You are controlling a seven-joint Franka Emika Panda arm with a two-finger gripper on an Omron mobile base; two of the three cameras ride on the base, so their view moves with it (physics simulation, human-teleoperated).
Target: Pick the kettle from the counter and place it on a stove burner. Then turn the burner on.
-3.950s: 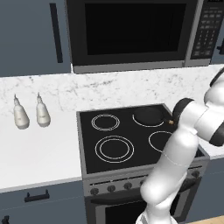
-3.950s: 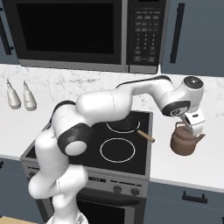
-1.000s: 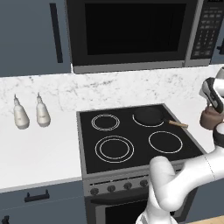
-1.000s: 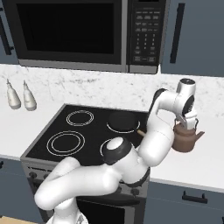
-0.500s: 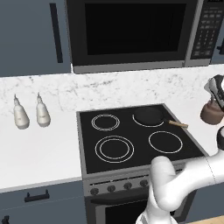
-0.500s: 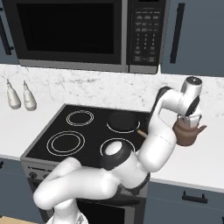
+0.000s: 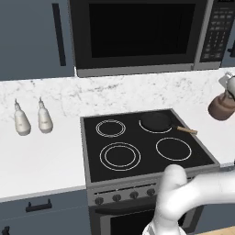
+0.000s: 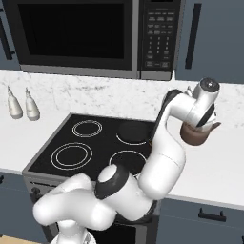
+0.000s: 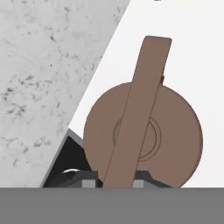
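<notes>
Coppery and matte, the kettle point(image 8: 194, 135) hangs in the air by its thin arched handle, over the plain white countertop just right of the black glass cooktop point(image 7: 142, 147). The claw point(image 8: 200, 125) looks closed on that handle, fingertips hidden. The carrying step seems in hand; next it likely needs a leftward swing over the big double-ringed burner point(image 7: 122, 155), clear of the flat black pan point(image 7: 157, 122).

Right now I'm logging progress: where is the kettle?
The kettle hangs from the gripper above the counter, right of the stove.
</notes>
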